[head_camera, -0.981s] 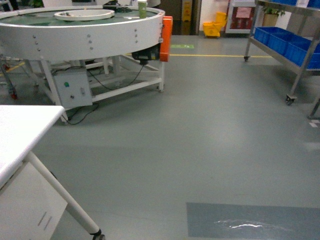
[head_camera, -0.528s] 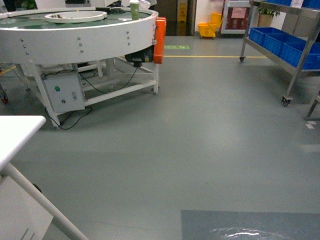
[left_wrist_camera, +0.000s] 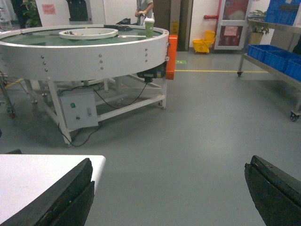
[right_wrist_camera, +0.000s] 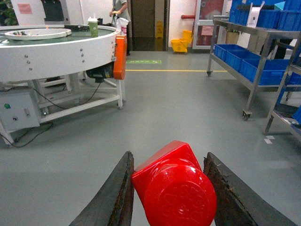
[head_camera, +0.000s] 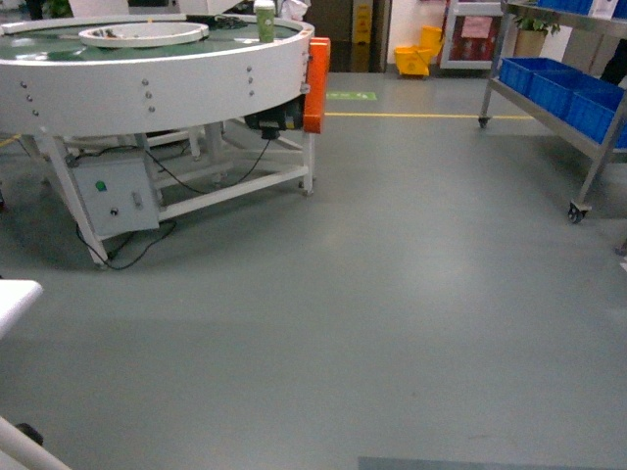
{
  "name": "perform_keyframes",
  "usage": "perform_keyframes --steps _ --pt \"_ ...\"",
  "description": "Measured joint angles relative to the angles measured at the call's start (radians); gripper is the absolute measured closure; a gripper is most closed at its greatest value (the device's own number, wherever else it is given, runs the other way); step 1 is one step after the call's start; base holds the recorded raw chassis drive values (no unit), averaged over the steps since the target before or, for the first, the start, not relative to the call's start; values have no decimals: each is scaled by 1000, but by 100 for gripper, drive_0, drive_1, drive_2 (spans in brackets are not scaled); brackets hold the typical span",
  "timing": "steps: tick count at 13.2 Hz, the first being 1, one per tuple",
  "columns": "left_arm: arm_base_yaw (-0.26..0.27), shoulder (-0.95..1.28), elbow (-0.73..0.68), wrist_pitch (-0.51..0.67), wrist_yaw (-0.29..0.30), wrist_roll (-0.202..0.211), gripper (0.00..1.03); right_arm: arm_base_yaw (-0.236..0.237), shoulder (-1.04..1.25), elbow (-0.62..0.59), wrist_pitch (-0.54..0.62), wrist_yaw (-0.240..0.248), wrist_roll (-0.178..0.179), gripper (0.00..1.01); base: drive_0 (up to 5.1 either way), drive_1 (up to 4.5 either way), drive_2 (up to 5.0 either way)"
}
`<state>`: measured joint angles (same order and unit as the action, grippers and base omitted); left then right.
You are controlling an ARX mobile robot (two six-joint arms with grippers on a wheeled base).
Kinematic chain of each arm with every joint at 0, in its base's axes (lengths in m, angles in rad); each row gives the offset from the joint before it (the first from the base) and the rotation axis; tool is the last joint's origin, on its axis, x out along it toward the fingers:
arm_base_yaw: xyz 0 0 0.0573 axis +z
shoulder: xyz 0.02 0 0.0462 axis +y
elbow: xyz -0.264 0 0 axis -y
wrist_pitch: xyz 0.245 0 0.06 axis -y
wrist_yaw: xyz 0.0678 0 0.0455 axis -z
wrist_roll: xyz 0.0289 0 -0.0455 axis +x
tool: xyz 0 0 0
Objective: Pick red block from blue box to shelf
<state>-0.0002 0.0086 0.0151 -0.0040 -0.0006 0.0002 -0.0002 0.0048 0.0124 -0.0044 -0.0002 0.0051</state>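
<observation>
Grey workshop floor (head_camera: 411, 294) fills most of the head view, with a yellow line (head_camera: 421, 116) painted across it far back. At the far left edge a corner of a white table (head_camera: 15, 299) pokes in low down; the left wrist view shows more of its top (left_wrist_camera: 42, 176). Behind it stands a big round white conveyor table (head_camera: 147, 73) on white legs, with a grey control box (head_camera: 113, 191) hanging under it, black cables trailing on the floor, a white ring (head_camera: 142, 32) on its green top and a green cup (head_camera: 265, 20) near the rim. An orange guard (head_camera: 315, 83) is fixed to the conveyor's right side. Further back a yellow mop bucket (head_camera: 419, 54) sits by a doorway.

At the right stands the shelf (head_camera: 549, 108), a steel rack on small wheels, carrying dark blue crates (head_camera: 554, 83) on its lower level.

The left gripper (left_wrist_camera: 169, 188) appears only in its own wrist view: its two black fingers (left_wrist_camera: 56, 197) stand wide apart with nothing between them, above the table corner and the floor.

The right gripper (right_wrist_camera: 167, 188) holds the red block (right_wrist_camera: 174, 186) clamped between its two dark fingers (right_wrist_camera: 117, 193), the round stud facing the camera, over bare floor and well short of the shelf (right_wrist_camera: 254, 52). Neither gripper shows in the head view, nor does the blue box in any view.
</observation>
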Motion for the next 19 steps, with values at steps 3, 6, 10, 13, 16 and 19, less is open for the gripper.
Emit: perform_keyframes --steps 3,6,10,13,16,19 --pt "0 0 0 -1 0 0 5 0 0 0 0 0 0 65 -10 393 -412" --pt "0 0 0 -1 -1 0 5 0 0 0 0 0 0 65 -14 389 -417" --pt "0 0 0 -1 0 0 5 0 0 0 0 0 0 65 75 331 -433" --pt "0 0 0 0 -3 0 5 0 0 0 -3 0 0 65 345 118 -484" --pt "0 0 0 1 0 0 5 0 0 0 0 0 0 65 20 437 -398" --pt "0 0 0 0 0 0 5 0 0 0 0 0 0 65 16 445 -413"
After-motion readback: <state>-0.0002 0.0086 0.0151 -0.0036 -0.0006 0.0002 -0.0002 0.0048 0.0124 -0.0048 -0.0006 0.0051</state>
